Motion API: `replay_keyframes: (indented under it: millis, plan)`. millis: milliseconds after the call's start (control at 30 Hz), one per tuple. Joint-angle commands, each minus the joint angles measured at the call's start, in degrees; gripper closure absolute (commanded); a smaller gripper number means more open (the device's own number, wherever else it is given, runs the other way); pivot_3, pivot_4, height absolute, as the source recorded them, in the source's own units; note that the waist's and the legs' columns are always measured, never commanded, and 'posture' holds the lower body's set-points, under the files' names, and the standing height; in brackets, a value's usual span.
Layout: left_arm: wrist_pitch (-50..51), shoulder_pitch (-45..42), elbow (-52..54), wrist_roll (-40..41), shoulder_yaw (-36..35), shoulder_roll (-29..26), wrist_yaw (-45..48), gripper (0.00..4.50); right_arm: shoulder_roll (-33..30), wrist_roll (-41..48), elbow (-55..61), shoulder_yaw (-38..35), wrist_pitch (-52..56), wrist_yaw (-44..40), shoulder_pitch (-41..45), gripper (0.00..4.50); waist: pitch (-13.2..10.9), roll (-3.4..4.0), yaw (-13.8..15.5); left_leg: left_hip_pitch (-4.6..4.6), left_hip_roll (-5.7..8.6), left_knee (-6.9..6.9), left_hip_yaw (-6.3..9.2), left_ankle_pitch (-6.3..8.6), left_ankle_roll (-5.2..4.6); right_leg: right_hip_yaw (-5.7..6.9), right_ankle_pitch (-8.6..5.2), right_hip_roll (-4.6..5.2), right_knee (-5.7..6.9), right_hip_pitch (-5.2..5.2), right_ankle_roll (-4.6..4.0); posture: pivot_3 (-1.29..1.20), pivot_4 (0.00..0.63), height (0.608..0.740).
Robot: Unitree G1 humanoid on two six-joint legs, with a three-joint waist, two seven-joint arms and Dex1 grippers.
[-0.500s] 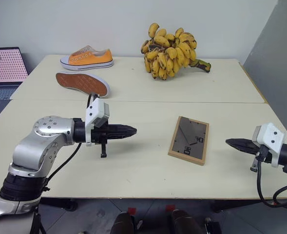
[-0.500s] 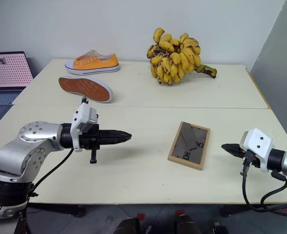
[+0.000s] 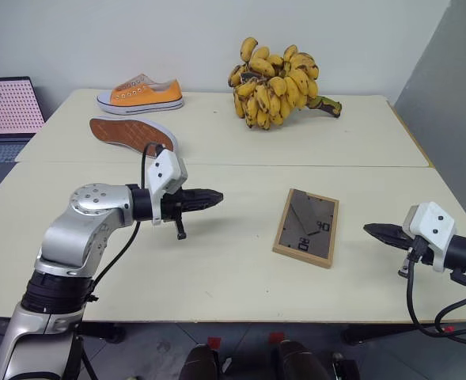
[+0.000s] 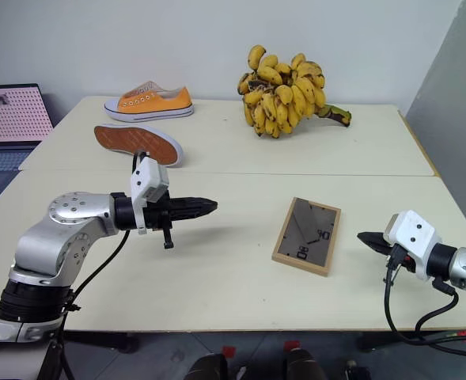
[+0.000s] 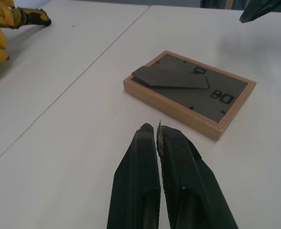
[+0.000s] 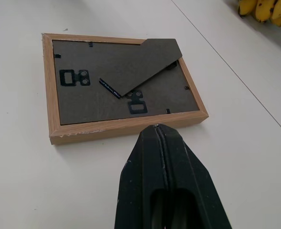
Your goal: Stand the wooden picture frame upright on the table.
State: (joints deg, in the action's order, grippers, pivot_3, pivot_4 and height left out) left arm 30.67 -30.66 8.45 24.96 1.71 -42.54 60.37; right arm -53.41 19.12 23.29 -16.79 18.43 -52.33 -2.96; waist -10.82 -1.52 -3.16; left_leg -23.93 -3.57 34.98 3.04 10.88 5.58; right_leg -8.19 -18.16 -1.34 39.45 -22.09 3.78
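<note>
The wooden picture frame (image 3: 307, 228) lies flat on the table (image 3: 233, 277), right of centre, with its grey back panel and folded prop leg facing up. My left gripper (image 3: 218, 195) hovers shut to the left of the frame, pointing at it with a clear gap between them. In the left wrist view its fingertips (image 5: 147, 130) are pressed together short of the frame (image 5: 190, 93). My right gripper (image 3: 369, 229) is also shut and points at the frame's right edge from a short way off. The right wrist view shows that gripper (image 6: 155, 128) just short of the frame's wooden rim (image 6: 126, 125).
A bunch of bananas (image 3: 276, 83) sits at the back of the table. One orange shoe (image 3: 140, 94) stands at the back left, and a second shoe (image 3: 132, 134) lies on its side showing its sole. A laptop (image 3: 7, 107) is beyond the left edge.
My left arm has swung in: elbow and wrist shifted right and the gripper kept its height, still pointing at the frame. The right gripper and the frame have hardly moved.
</note>
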Motion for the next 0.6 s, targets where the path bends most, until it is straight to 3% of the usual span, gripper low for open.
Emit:
replay_keyframes:
  millis: [33,367,600]
  plan:
    - [-1.4,-0.6,1.3,-0.7,0.4,0.0,0.2,4.27,0.1,0.0,2.1,-1.0,0.1,0.7,0.0,4.5,0.0,0.0,0.0,0.0,0.0,0.0,0.0,0.0,0.0,0.0,0.0,0.0,0.01,0.0,0.0,0.0,0.15,0.74]
    - [-1.8,-3.3,-2.4,-4.3,3.0,2.2,-1.8,4.27,2.5,-2.4,2.7,0.7,1.0,5.1,-0.3,4.5,0.0,0.0,0.0,0.01,0.01,0.02,0.0,0.0,0.0,0.0,0.0,0.0,0.02,0.01,0.0,0.0,0.15,0.74]
    - [-2.5,-5.5,-9.7,-9.6,7.4,8.6,-6.8,4.27,6.8,-8.8,-0.8,5.4,1.4,12.9,2.9,4.5,0.0,0.0,0.1,0.0,0.02,0.07,0.01,0.0,0.0,0.0,0.03,0.0,0.07,0.02,-0.02,0.0,0.15,0.74]
